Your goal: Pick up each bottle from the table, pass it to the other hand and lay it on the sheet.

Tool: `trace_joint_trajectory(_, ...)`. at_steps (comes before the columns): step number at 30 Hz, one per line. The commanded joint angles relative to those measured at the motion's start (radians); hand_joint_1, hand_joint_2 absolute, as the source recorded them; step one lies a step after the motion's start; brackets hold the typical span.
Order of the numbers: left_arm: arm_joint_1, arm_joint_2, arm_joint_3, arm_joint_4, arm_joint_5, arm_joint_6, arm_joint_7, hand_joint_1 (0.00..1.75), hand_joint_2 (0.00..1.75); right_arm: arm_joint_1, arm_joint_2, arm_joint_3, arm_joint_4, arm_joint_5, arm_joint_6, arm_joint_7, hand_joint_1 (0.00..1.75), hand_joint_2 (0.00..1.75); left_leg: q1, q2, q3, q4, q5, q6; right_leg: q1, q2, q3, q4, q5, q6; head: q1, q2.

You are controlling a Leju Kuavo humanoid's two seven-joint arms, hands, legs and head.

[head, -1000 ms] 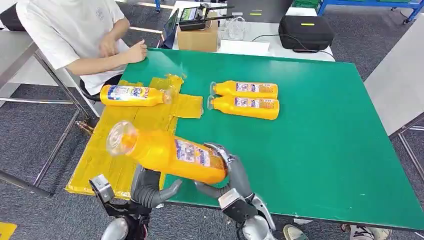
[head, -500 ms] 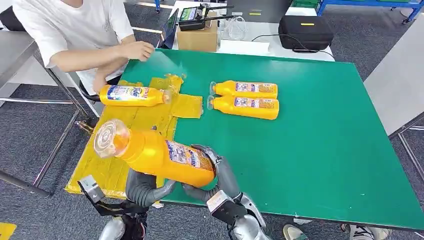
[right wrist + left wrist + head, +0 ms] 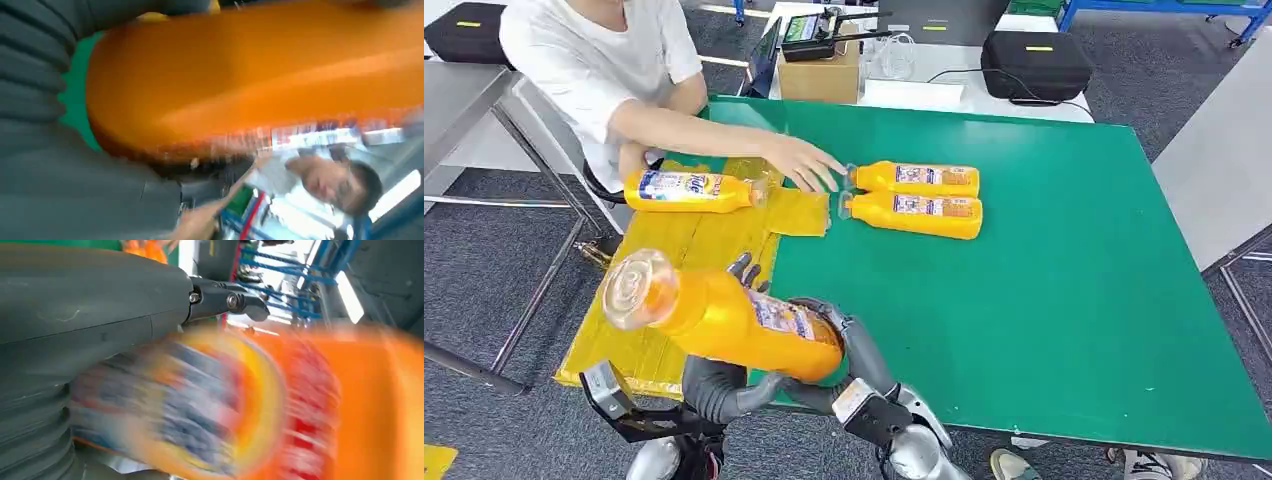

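Observation:
An orange bottle (image 3: pixel 724 320) with a clear cap hangs tilted over the near edge of the yellow sheet (image 3: pixel 674 260), cap toward the left. My left hand (image 3: pixel 719 385) is open under its middle, fingers (image 3: pixel 744 270) stretched out past its far side. My right hand (image 3: pixel 854 345) grips its base. Close up, the bottle (image 3: pixel 300 405) is blurred beside my left hand (image 3: pixel 90 315), and its orange body (image 3: pixel 260 70) lies against my right hand (image 3: pixel 60 175). Another bottle (image 3: pixel 689 190) lies on the sheet's far end. Two more bottles (image 3: pixel 919 178) (image 3: pixel 919 213) lie side by side on the green table (image 3: pixel 1044 260).
A person in a white shirt sits at the table's far left corner, with a hand (image 3: pixel 809 165) stretched out to the caps of the two lying bottles. A cardboard box (image 3: pixel 819 75) and a black case (image 3: pixel 1036 62) stand behind the table.
The held bottle has moved left over the sheet with both my hands. The person's hand has reached from the table's corner across to the two lying bottles.

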Motion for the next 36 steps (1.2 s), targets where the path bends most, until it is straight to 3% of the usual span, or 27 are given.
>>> trace_joint_trajectory(1,-0.062,0.033,-0.048,0.061,0.002,-0.131,-0.003,1.62,1.75,-0.088,-0.025,0.052,0.203,-0.01,0.097,0.046,1.75,1.75,0.0,-0.001,0.004,-0.003,0.0,0.003,0.001,-0.001,0.004,-0.003,0.0,-0.005,0.0,0.0)
trace_joint_trajectory(3,-0.062,0.035,-0.051,0.063,-0.001,-0.137,0.005,1.75,1.75,-0.089,-0.025,0.048,0.206,0.001,0.082,0.057,1.75,1.75,0.0,-0.001,0.005,-0.004,0.0,0.003,0.001,0.0,0.005,-0.004,0.0,-0.005,0.0,0.0)
trace_joint_trajectory(9,-0.064,0.038,-0.054,0.099,-0.033,-0.092,0.067,1.75,1.75,-0.08,-0.022,0.038,0.205,0.049,0.035,0.061,1.75,1.75,0.0,-0.002,0.003,-0.002,0.0,0.002,0.0,-0.001,0.003,-0.002,0.0,-0.003,0.0,0.0)
trace_joint_trajectory(10,-0.066,0.039,-0.053,0.106,-0.033,-0.091,0.069,1.75,1.75,-0.077,-0.022,0.04,0.202,0.054,0.029,0.06,1.52,1.75,0.0,-0.002,0.005,-0.004,0.001,0.003,0.001,-0.001,0.005,-0.004,0.0,-0.005,0.0,0.0)
trace_joint_trajectory(11,-0.068,0.036,-0.048,0.114,-0.037,-0.069,0.091,1.75,1.75,-0.07,-0.019,0.034,0.195,0.066,0.004,0.057,0.09,1.75,0.0,-0.001,0.003,-0.002,0.0,0.002,0.0,-0.001,0.003,-0.002,0.0,-0.003,0.0,0.0)
trace_joint_trajectory(12,-0.068,0.034,-0.044,0.118,-0.038,-0.055,0.103,1.75,1.75,-0.062,-0.015,0.027,0.185,0.071,-0.01,0.058,0.0,1.75,0.0,-0.001,0.003,-0.002,0.0,0.002,0.001,-0.001,0.003,-0.002,0.0,-0.003,0.0,0.0)
trace_joint_trajectory(13,-0.068,0.032,-0.039,0.122,-0.035,-0.043,0.116,1.75,1.75,-0.053,-0.012,0.02,0.17,0.078,-0.035,0.055,0.0,0.0,0.0,-0.002,0.004,-0.003,0.0,0.003,0.001,-0.002,0.004,-0.003,0.0,-0.004,0.0,0.0)
trace_joint_trajectory(22,-0.064,0.031,-0.029,0.111,-0.012,-0.017,0.134,1.75,1.75,-0.026,-0.005,-0.01,0.12,0.064,-0.092,0.026,0.0,0.0,0.0,-0.002,0.003,-0.002,0.0,0.002,0.001,-0.001,0.003,-0.002,0.0,-0.003,0.0,0.0)
trace_joint_trajectory(31,-0.066,0.074,0.042,0.071,-0.038,0.053,0.126,1.75,1.75,-0.002,-0.025,-0.039,0.076,0.061,-0.146,0.005,0.0,0.0,0.0,-0.001,0.004,-0.003,0.0,0.003,0.001,0.0,0.004,-0.003,0.0,-0.005,0.0,0.0)
trace_joint_trajectory(36,-0.084,0.163,0.113,0.065,-0.454,0.278,0.11,1.75,1.75,0.026,-0.034,-0.093,0.014,0.055,-0.207,-0.032,0.0,0.0,0.0,-0.001,0.002,-0.002,0.0,0.002,0.001,0.0,0.002,-0.002,0.0,-0.003,0.0,0.0)
